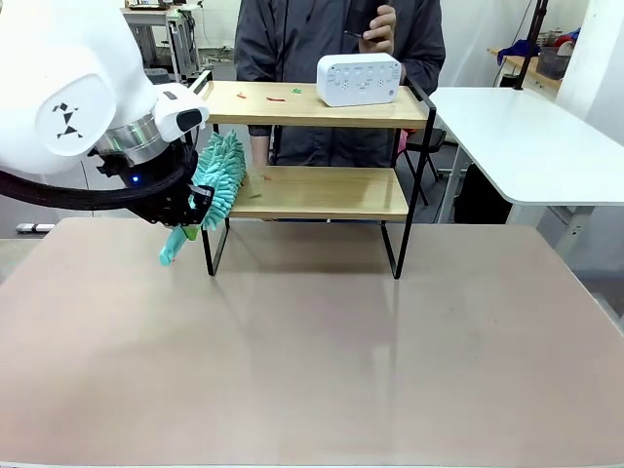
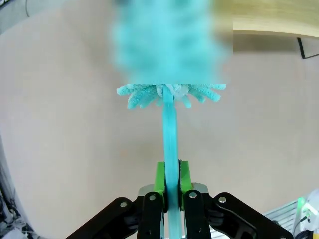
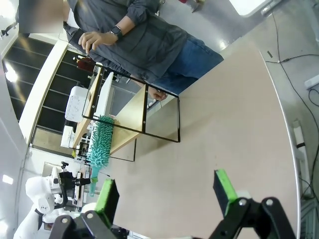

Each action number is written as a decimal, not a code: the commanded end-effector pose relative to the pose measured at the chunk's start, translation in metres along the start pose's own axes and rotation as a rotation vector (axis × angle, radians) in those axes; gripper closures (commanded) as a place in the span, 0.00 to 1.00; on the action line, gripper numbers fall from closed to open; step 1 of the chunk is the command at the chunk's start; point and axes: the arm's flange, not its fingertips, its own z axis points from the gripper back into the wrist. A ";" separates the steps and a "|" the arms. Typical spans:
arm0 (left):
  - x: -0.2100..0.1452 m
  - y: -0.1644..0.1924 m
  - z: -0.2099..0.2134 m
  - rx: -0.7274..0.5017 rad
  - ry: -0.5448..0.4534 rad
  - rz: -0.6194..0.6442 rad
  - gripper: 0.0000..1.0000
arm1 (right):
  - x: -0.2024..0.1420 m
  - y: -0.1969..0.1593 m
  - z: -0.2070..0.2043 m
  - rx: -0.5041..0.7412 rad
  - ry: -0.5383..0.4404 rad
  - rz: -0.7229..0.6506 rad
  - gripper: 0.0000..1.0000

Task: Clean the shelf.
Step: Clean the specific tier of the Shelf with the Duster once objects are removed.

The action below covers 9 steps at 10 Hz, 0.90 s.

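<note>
Shelf point(image 1: 322, 192) stands at the far middle of the table point(image 1: 312, 351), with a person point(image 1: 292, 39) right behind it. Front: white box point(image 1: 359, 79) on the top board, a few small scraps point(image 1: 276, 97) to its left. Left gripper point(image 1: 191, 209) sits off the shelf's left end; the teal duster point(image 1: 220, 174) head is up beside that end, level with the gap between the boards. Left wrist: green pads point(image 2: 160, 177) clamped on the duster's handle — head blurred, shelf board at top right. Right wrist: right gripper point(image 3: 166, 195) jaws wide apart over bare table — well back from the shelf.
</note>
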 end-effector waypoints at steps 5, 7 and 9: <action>-0.001 -0.013 0.002 -0.212 0.163 -0.312 0.88 | 0.002 0.001 -0.002 0.014 -0.015 0.025 0.00; -0.015 -0.010 0.017 -0.413 0.293 -0.550 0.88 | 0.002 0.001 -0.002 0.014 -0.015 0.025 0.00; -0.029 0.001 0.028 -0.624 0.517 -0.923 0.88 | 0.002 0.001 -0.002 0.014 -0.015 0.025 0.00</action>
